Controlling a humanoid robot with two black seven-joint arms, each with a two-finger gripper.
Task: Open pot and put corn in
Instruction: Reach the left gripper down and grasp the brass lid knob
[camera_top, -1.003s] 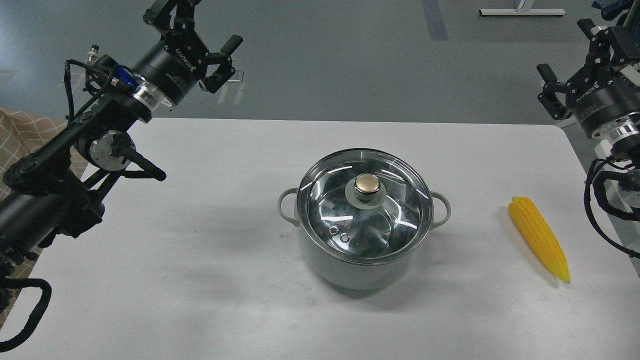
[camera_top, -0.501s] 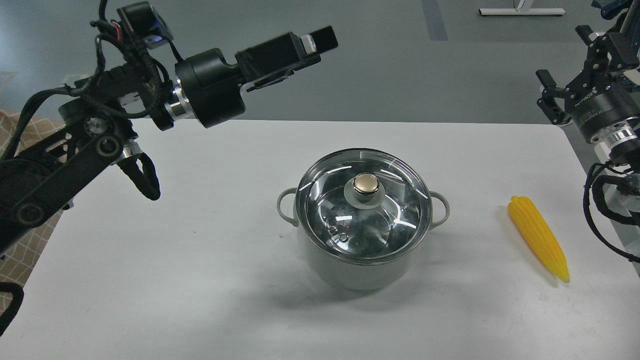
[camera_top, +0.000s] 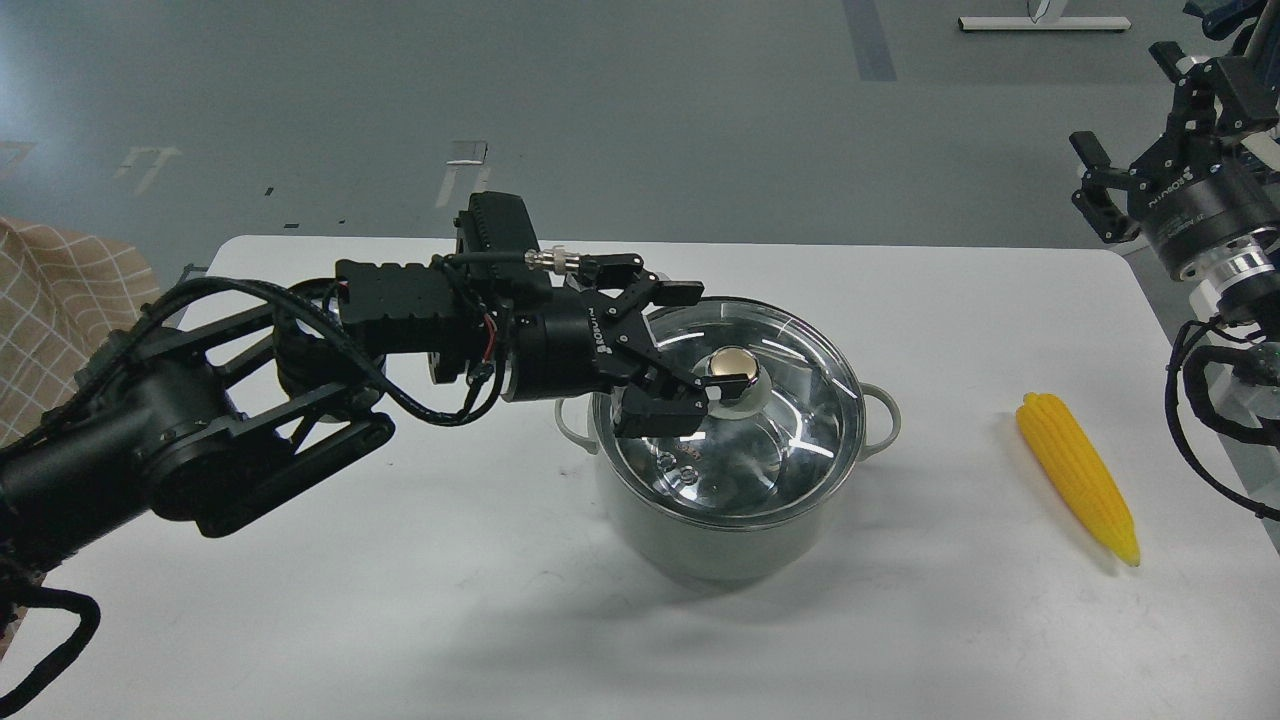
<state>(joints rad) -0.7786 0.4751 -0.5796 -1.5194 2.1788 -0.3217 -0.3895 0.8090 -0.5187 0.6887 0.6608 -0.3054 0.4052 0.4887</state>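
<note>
The pale grey-green pot stands in the middle of the white table, covered by a round glass lid with a gold knob. My left gripper is open just above the lid, left of the knob; its near finger tip overlaps the front of the knob in view, not yet touching it, its far finger is over the lid's back edge. The yellow corn lies on the table to the right of the pot. My right gripper is open and empty, raised off the table's far right corner.
A checked cloth hangs beside the table's left edge. The grey floor lies beyond the table's far edge. My left arm stretches low across the table's left half.
My left arm swung down and to the right from high at the far left, bringing its open gripper towards the lid's knob. The right arm, pot and corn stayed put.
</note>
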